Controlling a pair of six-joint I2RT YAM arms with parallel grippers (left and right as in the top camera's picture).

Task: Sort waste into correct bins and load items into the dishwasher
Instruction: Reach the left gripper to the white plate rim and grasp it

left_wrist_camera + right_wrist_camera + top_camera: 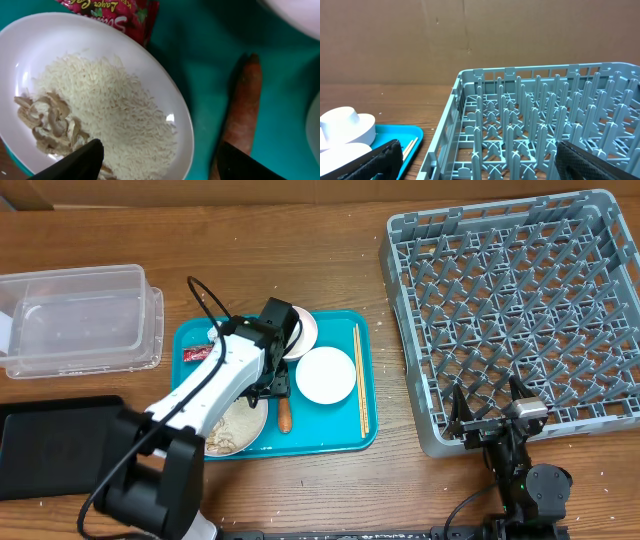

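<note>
My left gripper [277,387] is open low over the teal tray [345,435]. In the left wrist view its jaws [160,162] straddle the rim of the large white plate [30,40] of rice scraps [110,115]: one finger is over the rice, the other over the orange carrot [242,110]. The red wrapper [115,12] lies just beyond the plate. From overhead I see the wrapper [197,354], carrot [285,416], smaller plate [325,374] and chopsticks [361,380] on the tray. My right gripper [490,415] is open and empty at the grey dish rack's [520,310] front edge. I can make out the napkin just behind the wrapper.
The clear tub [75,320] stands at the far left and the black tray [50,445] lies in front of it. A white bowl [300,330] sits at the tray's back, partly under my left arm. The right wrist view shows a white dish [347,127] and the rack pegs [535,125].
</note>
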